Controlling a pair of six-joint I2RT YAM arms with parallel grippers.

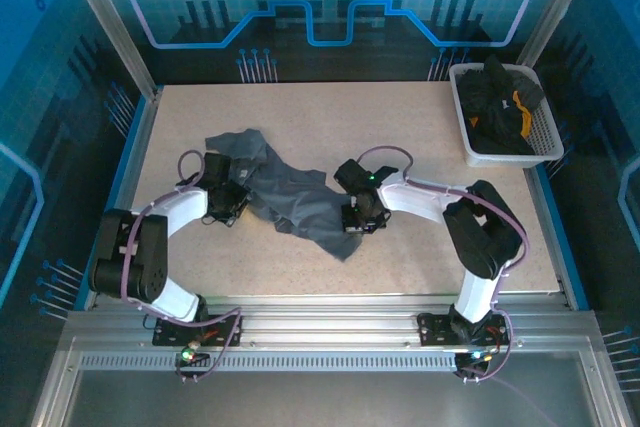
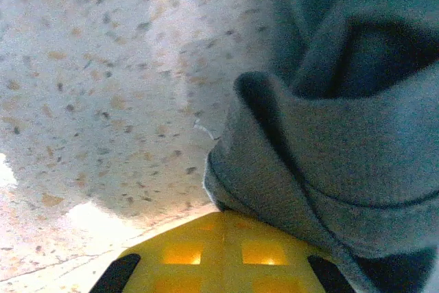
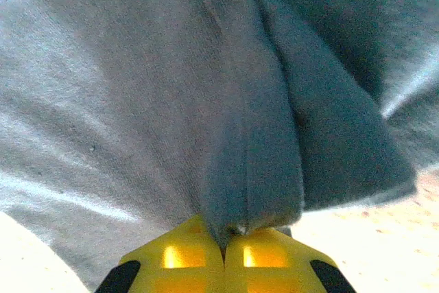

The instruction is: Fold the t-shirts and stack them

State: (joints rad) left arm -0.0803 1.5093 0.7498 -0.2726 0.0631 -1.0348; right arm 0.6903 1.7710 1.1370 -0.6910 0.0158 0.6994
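nearest, the left tool (image 1: 228, 204) sits closed on the table (image 1: 420, 257) at the left edge of the slate-grey t-shirt (image 1: 290, 197). the hem lies against its yellow fingers (image 2: 185, 252), but whether cloth is caught i cannot tell. the right tool (image 1: 358, 217) pinches a fold of the same shirt between its pads (image 3: 264, 255). the shirt lies crumpled mid-table between them. far right, black t-shirts (image 1: 490, 107), one with an orange-yellow patch (image 1: 518, 105), lie in a white basket (image 1: 545, 137).
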